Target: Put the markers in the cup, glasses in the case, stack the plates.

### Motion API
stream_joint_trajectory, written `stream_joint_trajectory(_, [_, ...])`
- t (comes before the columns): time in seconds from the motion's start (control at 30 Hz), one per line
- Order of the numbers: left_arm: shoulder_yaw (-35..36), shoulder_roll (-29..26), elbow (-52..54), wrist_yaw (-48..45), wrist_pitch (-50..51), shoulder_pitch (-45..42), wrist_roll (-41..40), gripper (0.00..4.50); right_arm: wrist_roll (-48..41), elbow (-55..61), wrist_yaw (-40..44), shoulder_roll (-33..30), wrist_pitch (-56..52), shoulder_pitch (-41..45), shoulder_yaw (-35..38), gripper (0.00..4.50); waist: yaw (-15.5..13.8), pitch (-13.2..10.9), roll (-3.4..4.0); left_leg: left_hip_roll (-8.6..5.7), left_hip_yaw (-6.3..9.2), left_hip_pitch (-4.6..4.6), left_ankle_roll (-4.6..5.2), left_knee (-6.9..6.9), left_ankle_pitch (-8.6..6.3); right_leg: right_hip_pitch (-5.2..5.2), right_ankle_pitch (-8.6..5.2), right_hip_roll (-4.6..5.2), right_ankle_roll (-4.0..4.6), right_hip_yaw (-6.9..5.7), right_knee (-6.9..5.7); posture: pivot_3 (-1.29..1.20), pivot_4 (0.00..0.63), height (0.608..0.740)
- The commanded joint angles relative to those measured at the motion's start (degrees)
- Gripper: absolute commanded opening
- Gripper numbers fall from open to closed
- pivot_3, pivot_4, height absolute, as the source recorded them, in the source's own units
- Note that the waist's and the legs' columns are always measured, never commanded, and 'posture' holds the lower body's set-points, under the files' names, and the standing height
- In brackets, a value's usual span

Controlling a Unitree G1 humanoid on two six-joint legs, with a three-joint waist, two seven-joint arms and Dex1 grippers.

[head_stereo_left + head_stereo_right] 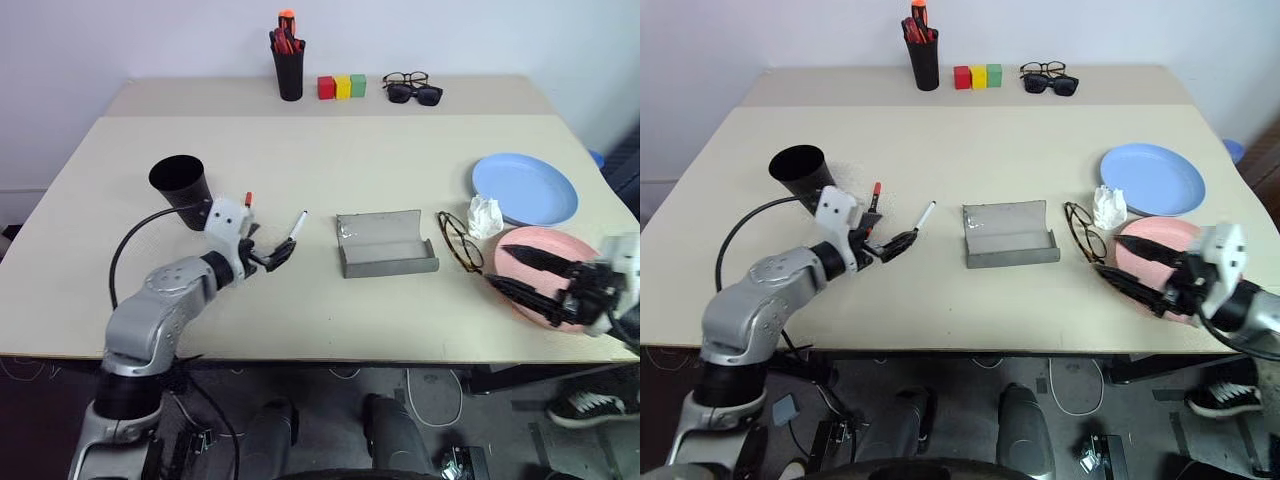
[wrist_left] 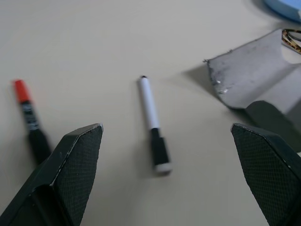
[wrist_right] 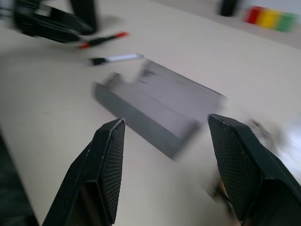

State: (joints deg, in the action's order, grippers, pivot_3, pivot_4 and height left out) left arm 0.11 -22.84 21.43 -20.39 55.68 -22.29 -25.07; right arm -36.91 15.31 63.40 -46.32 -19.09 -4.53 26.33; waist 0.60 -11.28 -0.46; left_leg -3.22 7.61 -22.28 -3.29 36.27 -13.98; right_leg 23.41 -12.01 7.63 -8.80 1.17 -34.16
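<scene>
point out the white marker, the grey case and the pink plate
white marker (image 2: pixel 149 101), left wrist view, on its white barrel
grey case (image 1: pixel 385 258), left eye view, on its front tray
pink plate (image 1: pixel 1155 238), right eye view, on its bare rim

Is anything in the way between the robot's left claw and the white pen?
No. The open left gripper faces the white marker across bare table; the red marker lies off to one side.

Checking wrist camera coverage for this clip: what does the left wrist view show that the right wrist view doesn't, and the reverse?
Left wrist only: an edge of the blue plate and a bit of the glasses.
Right wrist only: the coloured blocks, the left gripper and the base of the cup.
Both: the red marker, the white marker and the open case, each past its own gripper's open jaws.
</scene>
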Motion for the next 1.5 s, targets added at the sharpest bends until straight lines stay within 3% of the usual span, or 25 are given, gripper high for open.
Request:
stream_joint_trajectory(0.03, [-1.09, 0.80, -0.06, 2.09, 6.90, -4.22, -0.46, 4.50, -0.07, 0.08, 2.58, -2.47, -0.21, 3.16, -2.89, 2.80, 0.00, 0.00, 0.00, 0.00, 0.00, 0.00, 0.00, -0.01, 0.00, 0.00, 0.00, 0.00, 0.00, 0.00, 0.00, 0.00, 0.150, 0.740])
stream_joint_trajectory(0.3, [0.35, 8.90, -8.46, 10.88, 19.22, -13.14, 2.13, 4.50, 1.50, -3.78, 5.25, -3.31, 1.14, 8.51, -6.65, 2.80, -0.01, -0.03, -0.07, -0.02, 0.00, -0.01, 0.00, 0.03, 0.01, 0.00, 0.02, 0.00, -0.05, 0.00, 0.00, 0.00, 0.150, 0.740])
stream_joint_trajectory(0.73, [0.80, 15.39, -30.86, 16.78, 18.46, -26.57, 9.10, 4.50, 2.03, -3.96, 4.20, -2.81, 2.40, 7.75, -4.92, 2.80, -0.05, -0.04, -0.09, -0.04, -0.01, 0.00, -0.03, 0.07, 0.02, -0.02, 0.10, 0.00, -0.20, 0.00, 0.00, 0.00, 0.150, 0.740])
stream_joint_trajectory(0.83, [0.92, 15.80, -36.49, 17.39, 17.96, -30.20, 10.56, 3.60, 2.08, -3.74, 3.77, -2.64, 2.73, 6.99, -4.23, 2.87, -0.04, -0.03, -0.09, -0.04, -0.01, 0.00, -0.03, 0.09, 0.02, -0.03, 0.12, 0.00, -0.24, 0.00, 0.00, 0.00, 0.150, 0.740])
stream_joint_trajectory(1.07, [1.38, 16.46, -41.53, 16.97, 19.57, -34.01, 11.95, 0.08, 2.09, -3.06, 2.69, -2.06, 3.61, 5.08, -3.41, 2.87, -0.03, -0.04, -0.09, -0.06, -0.01, -0.02, -0.04, 0.09, 0.02, -0.03, 0.13, 0.02, -0.30, 0.00, 0.02, 0.00, 0.150, 0.740])
stream_joint_trajectory(1.33, [0.70, 16.60, -32.13, 13.71, 22.32, -31.57, 10.54, 0.03, 2.55, -4.45, 1.73, -1.73, 4.78, 5.75, -4.09, 2.87, -0.01, -0.04, -0.09, -0.06, -0.01, -0.02, -0.04, 0.08, 0.02, -0.02, 0.13, 0.02, -0.31, 0.00, 0.01, 0.00, 0.150, 0.740])
stream_joint_trajectory(1.4, [-1.63, 15.07, -23.41, 11.85, 15.24, -29.02, 11.33, 0.03, 2.68, -5.03, 1.49, -1.49, 4.85, 6.71, -4.49, 2.87, 0.21, -0.05, -0.12, -0.06, -0.01, -0.03, -0.05, 0.08, 0.03, -0.02, 0.14, 0.02, -0.31, 0.01, 0.01, 0.00, 0.150, 0.740])
stream_joint_trajectory(1.5, [-2.26, 13.78, -13.99, 15.18, -5.75, -24.32, 17.37, 0.03, 2.96, -6.34, 1.33, -1.23, 5.19, 8.55, -5.40, 2.87, 0.21, -0.10, -0.18, -0.03, -0.02, -0.03, -0.11, 0.04, 0.05, 0.05, 0.30, 0.01, -0.05, 0.04, 0.00, 0.00, 0.150, 0.740])
